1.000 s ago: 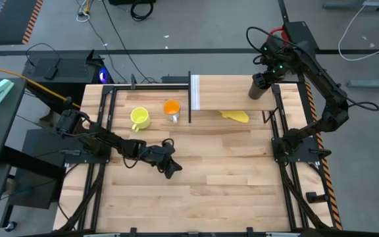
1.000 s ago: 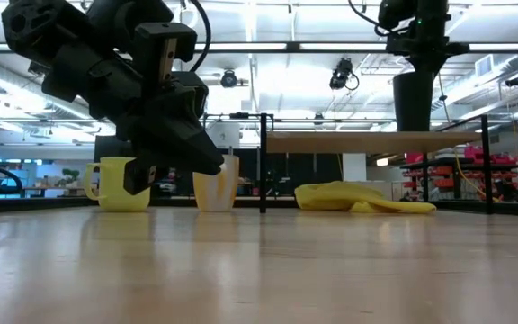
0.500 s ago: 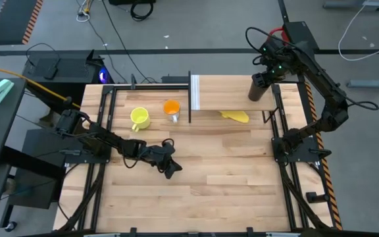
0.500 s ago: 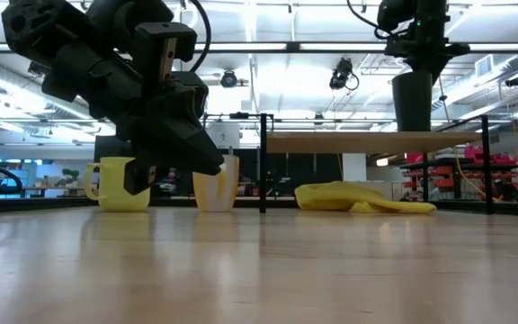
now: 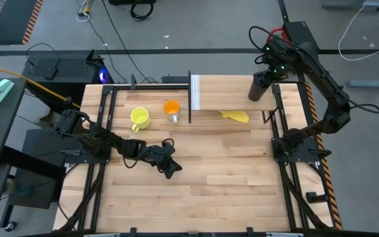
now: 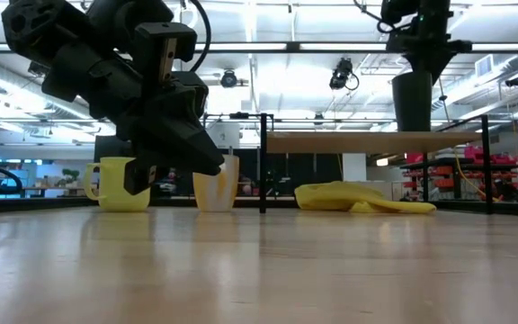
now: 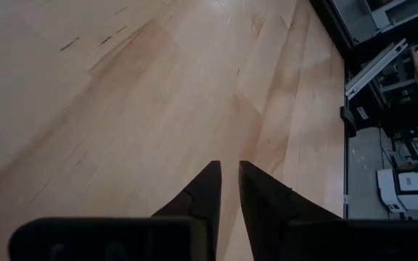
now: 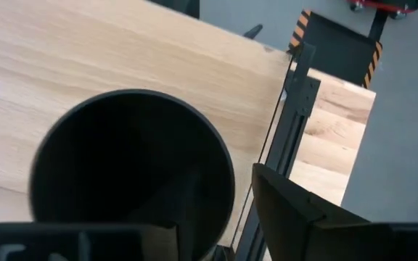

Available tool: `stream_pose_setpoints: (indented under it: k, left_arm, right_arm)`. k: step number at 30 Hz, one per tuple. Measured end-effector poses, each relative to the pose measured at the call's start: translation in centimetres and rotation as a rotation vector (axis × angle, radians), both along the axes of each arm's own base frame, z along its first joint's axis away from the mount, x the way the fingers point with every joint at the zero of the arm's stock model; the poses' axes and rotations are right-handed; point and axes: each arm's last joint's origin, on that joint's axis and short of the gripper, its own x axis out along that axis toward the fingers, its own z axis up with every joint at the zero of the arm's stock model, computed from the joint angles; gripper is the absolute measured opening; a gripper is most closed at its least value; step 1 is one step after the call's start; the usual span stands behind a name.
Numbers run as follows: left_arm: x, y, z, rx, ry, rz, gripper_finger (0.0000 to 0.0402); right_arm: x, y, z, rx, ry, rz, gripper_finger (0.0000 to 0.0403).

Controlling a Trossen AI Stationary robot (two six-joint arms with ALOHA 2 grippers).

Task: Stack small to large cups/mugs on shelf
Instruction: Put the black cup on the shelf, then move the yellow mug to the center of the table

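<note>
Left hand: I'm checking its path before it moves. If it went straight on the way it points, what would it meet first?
Probably the bare tabletop: the left hand points down at plain wood, nothing between.

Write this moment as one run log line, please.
right gripper: open, above black cup | black cup: upright on shelf | left gripper: low over table, holds nothing | yellow mug, orange cup: on table

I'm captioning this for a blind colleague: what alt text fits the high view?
Seen from above, the right gripper hangs over a black cup on the shelf; a yellow mug and orange cup wait on the table.
</note>
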Motion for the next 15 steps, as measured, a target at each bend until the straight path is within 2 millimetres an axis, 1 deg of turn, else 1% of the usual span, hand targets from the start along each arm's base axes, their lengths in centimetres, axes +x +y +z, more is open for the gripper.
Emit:
stream_pose_setpoints:
  k: [8, 15]
  left_arm:
    - [0.0, 0.0, 0.0, 0.000, 0.000, 0.000, 0.0052]
    - [0.0, 0.0, 0.0, 0.000, 0.000, 0.001, 0.0059]
  right_arm:
    - [-1.2, 1.8, 1.7, -0.102, -0.090, 0.005, 0.0133]
    - [-2.7, 4.2, 3.3, -0.172, -0.212, -0.016, 0.0133]
